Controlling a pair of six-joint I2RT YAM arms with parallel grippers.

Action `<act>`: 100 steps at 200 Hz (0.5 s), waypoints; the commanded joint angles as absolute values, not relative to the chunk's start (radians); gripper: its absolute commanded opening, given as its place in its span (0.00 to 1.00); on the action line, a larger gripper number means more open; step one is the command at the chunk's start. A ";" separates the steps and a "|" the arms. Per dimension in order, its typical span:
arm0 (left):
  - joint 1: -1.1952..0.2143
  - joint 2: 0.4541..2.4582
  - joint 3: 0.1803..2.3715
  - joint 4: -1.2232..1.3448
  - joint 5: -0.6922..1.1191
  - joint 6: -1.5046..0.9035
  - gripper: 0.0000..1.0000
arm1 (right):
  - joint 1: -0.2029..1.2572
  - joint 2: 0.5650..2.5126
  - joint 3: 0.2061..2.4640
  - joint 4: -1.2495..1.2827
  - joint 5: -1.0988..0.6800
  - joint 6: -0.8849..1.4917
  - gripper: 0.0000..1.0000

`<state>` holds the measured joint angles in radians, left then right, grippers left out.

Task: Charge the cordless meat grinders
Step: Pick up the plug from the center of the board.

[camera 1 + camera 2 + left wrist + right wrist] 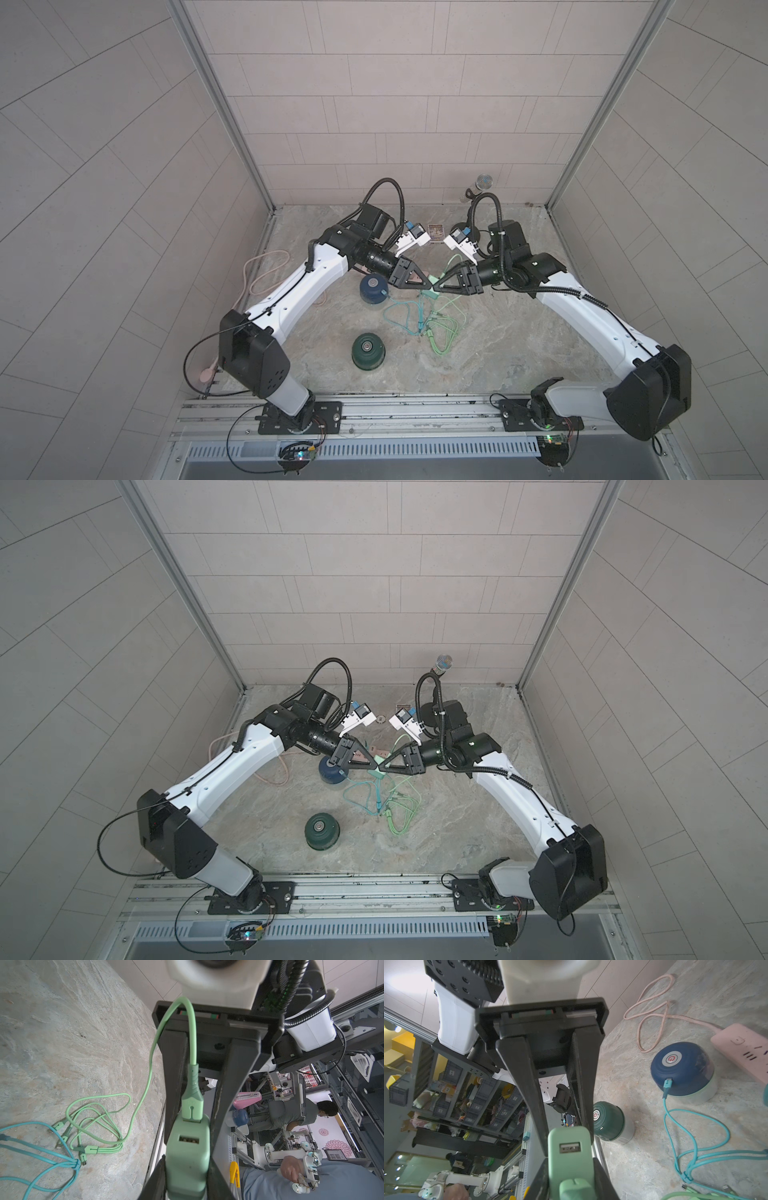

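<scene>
Above the middle of the table point(498, 357), in both top views, the left claw point(430, 286) point(375, 766) and the right claw point(436, 287) point(380, 767) meet tip to tip on a green adapter point(429, 294). The blue grinder point(372, 289) sits just beside the left claw, partly hidden under it. The green grinder point(368, 351) stands nearer the arm bases, well apart from both claws. A teal cable point(399, 318) and a green cable point(446, 340) lie looped between the grinders and the right arm.

From the left wrist, the left claw is clenched on the adapter's body, pressing flat against both sides. The green cable's plug point(191, 1103) sits in one port, and the right claw pinches the other end.

From the right wrist, the right claw is grasping the same adapter at the open-port end. The blue grinder rests just beside a pink power strip point(741, 1047), with the teal cable plugged into its side. The green grinder stands upright near it.
</scene>
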<state>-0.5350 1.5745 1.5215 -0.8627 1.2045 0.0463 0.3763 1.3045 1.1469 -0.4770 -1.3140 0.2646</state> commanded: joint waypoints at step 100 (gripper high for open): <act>-0.393 1.408 1.379 -0.652 1.030 -0.204 0.64 | 0.362 1.247 1.160 -0.521 -0.859 0.054 0.10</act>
<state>-0.4461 1.4719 1.4296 -0.7437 1.0943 -0.1047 0.3634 1.2484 1.1442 -0.4789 -1.0325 0.1936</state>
